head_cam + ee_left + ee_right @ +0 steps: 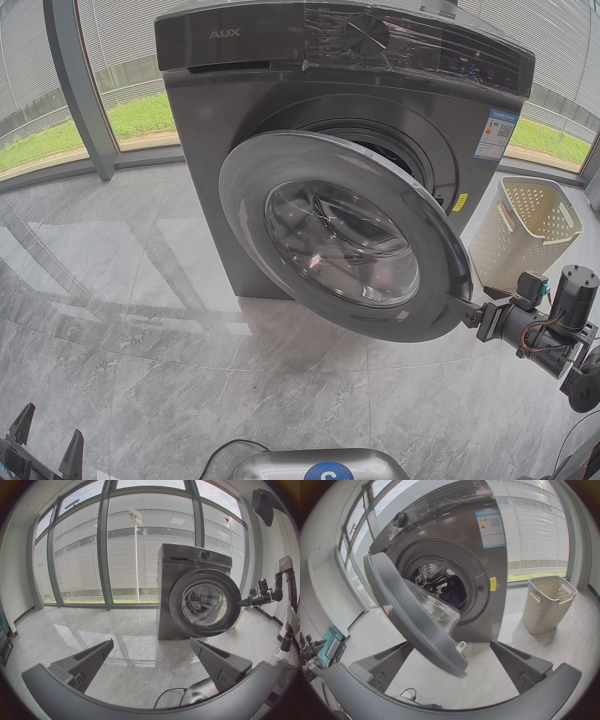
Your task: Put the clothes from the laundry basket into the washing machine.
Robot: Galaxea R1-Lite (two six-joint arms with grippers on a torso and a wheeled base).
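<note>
The grey washing machine stands ahead with its round door swung partly open toward me. My right gripper is open at the door's free rim; in the right wrist view the rim passes between its spread fingers. Dark clothes lie inside the drum. The cream laundry basket stands on the floor right of the machine, and no clothes are visible inside it. My left gripper is low at the near left, open with nothing in it, far from the machine.
Grey tiled floor stretches wide on the left and in front of the machine. Tall windows with a frame post run behind. A black cable lies on the floor close to me.
</note>
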